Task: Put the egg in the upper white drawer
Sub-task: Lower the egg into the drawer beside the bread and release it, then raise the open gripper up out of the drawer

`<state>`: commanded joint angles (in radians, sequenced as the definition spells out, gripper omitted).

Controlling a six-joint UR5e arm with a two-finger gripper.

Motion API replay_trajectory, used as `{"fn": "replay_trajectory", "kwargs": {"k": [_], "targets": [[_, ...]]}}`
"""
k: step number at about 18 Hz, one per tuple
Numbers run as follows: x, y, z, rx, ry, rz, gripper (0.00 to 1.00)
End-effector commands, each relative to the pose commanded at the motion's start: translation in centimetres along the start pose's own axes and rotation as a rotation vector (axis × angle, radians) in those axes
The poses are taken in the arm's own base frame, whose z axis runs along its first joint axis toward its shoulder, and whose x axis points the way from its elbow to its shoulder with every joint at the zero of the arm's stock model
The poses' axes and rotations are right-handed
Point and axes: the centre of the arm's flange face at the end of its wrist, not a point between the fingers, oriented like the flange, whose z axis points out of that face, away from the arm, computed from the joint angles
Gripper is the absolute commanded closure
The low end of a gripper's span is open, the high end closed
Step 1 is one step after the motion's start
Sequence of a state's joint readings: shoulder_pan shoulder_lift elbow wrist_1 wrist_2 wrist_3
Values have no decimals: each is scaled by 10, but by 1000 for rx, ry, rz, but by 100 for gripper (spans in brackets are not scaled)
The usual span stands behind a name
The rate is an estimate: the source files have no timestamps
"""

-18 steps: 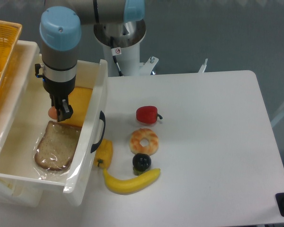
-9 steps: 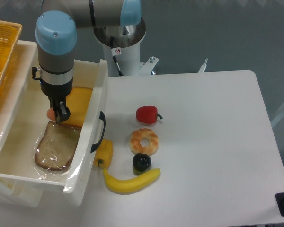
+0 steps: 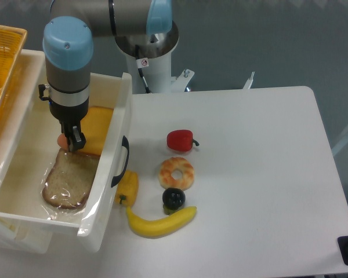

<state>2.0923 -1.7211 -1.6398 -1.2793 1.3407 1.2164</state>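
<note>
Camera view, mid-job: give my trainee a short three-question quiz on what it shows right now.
1. True or false: the two-finger gripper is inside the large white plastic drawer with the curved black handle.
2. Multiple choice: the small pinkish-tan egg is A) on the table beside the shiny red pepper, B) at the gripper's fingertips inside the drawer, C) in the yellow woven basket.
3. What lies in the drawer just below the gripper?

Key:
1. True.
2. B; whether the fingers clamp it cannot be told.
3. A slice of brown bread.
</note>
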Motion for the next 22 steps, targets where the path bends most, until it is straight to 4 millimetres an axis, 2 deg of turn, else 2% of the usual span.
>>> {"fn": "replay_trajectory", "kwargs": {"k": [2, 4, 7, 8, 10, 12, 15, 18, 22], "targets": [[0, 0, 1, 0, 0, 2, 42], [-1, 0, 1, 1, -3, 2, 34], [-1, -1, -1, 3, -7, 3, 30], [-2, -2, -6, 8, -16, 4, 23], [-3, -2, -15, 11, -32, 0, 20], [-2, 0, -24, 17, -49, -2, 12], [-1, 9, -48, 32, -89, -23, 12], [-1, 20, -67, 45, -122, -39, 1], [2, 34, -93, 64, -165, -69, 0]]}}
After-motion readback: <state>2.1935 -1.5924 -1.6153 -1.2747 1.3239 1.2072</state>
